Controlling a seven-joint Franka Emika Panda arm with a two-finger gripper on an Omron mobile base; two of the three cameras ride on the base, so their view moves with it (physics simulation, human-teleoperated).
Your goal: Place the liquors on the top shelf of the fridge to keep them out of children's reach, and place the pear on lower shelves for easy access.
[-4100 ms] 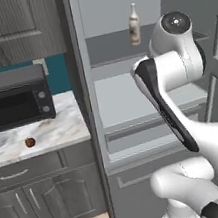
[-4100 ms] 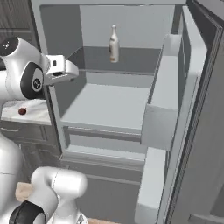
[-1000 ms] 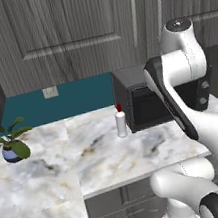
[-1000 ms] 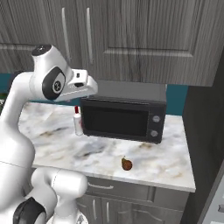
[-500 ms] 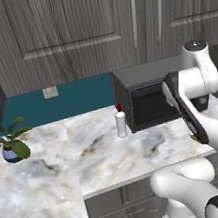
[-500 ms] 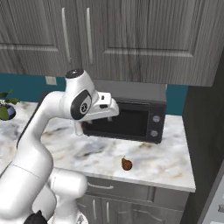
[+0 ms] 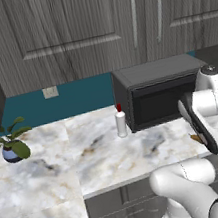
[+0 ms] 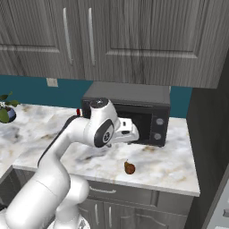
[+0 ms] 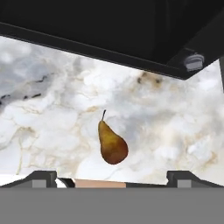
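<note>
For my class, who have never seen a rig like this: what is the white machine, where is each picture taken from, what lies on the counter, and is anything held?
The white machine is a robot arm on a driving base, in a rendered kitchen. Two pictures come from cameras on the base, behind the arm to its left and right. The third looks along the gripper. On the marble counter stand a black microwave, a white bottle with a red cap, and a potted plant. A pear lies below the gripper, which is open and holds nothing.
</note>
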